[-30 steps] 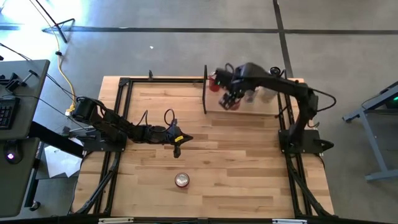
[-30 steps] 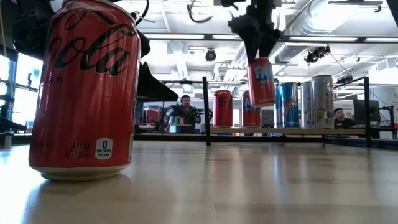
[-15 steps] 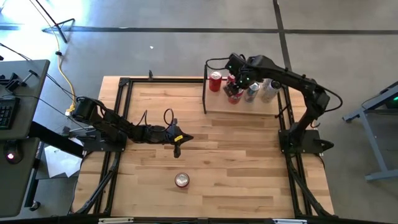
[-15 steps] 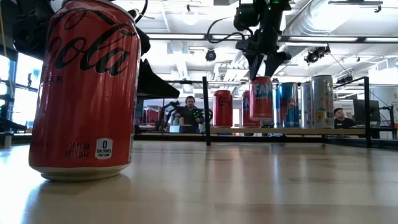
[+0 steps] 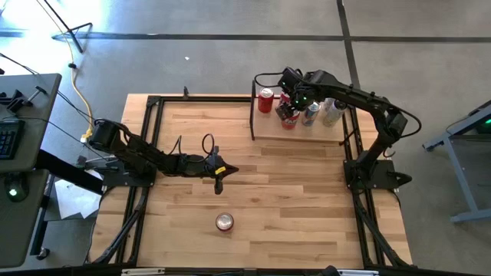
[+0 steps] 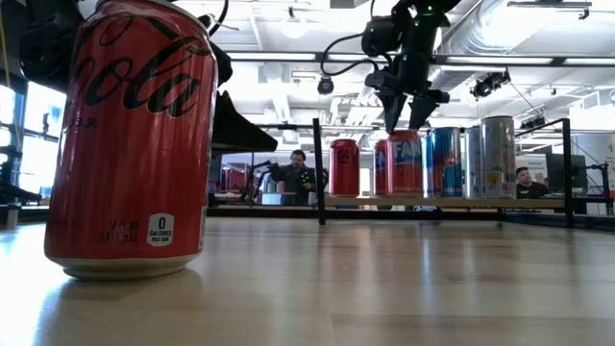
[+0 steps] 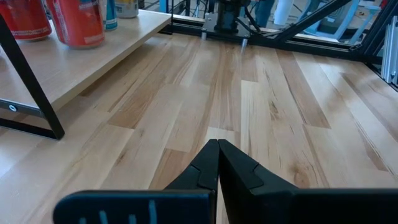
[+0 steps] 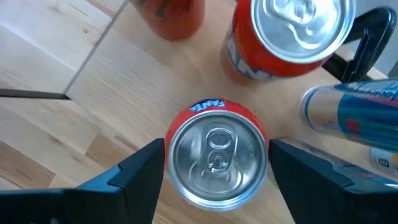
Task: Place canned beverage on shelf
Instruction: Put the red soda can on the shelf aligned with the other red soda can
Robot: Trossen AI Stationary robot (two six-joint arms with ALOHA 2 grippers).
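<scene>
**Red can stands on the shelf, right fingers spread around it**

Red canned beverage (image 8: pixel 216 155) stands upright on the shelf (image 5: pixel 303 132), near its front edge among other cans. Right gripper (image 8: pixel 214 165) straddles it, fingers apart, released. Left gripper (image 7: pixel 217 163) rests clenched at the table's middle.

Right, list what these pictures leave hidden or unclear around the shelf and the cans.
- Shelf in the high view: the right arm covers the middle cans, so their count is unclear.
- Fanta can in the right wrist view: only its top shows; its base is hidden.
- Right gripper in the low view: contact with the can is too small to judge.
- Left gripper in the left wrist view: its base is cut off by the edge.
</scene>
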